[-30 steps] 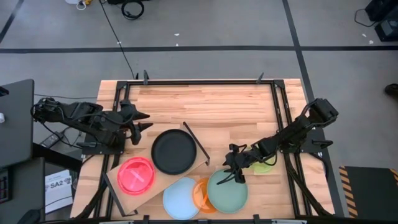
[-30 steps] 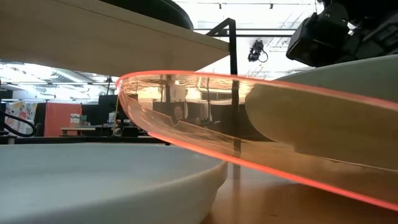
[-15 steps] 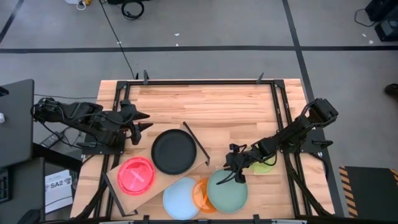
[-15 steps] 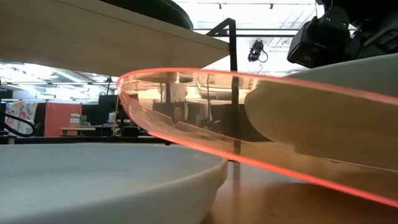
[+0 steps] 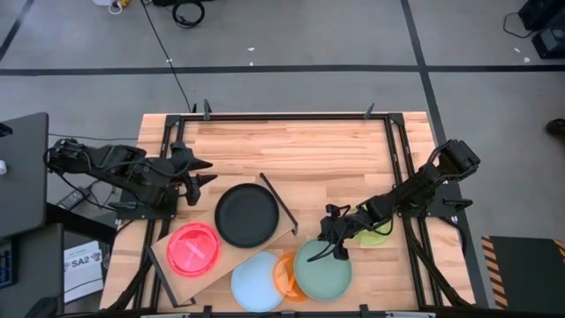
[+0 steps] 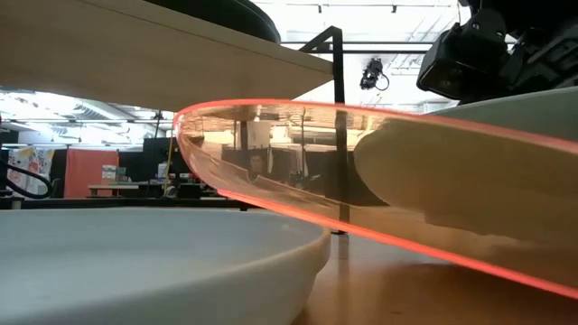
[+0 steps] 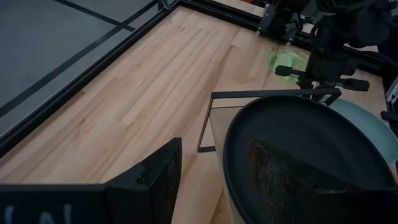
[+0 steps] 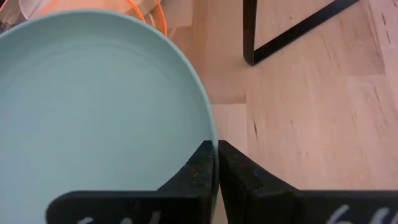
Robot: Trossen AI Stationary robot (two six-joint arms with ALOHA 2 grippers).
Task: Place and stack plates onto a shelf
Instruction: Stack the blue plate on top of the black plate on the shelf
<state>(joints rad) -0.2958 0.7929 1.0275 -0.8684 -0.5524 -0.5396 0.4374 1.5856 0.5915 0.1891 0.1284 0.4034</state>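
Low view, orange plate [image 6: 298, 171] partly hidden, mint-green plate [image 6: 470, 171] cut off

Shelf [image 5: 168, 256] carries black plate [image 5: 247, 215] and pink plate [image 5: 193, 249].

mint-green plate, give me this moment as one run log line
right pincer: shut on mint-green plate rim | plate overlaps orange plate | left pincer: open, beside shelf
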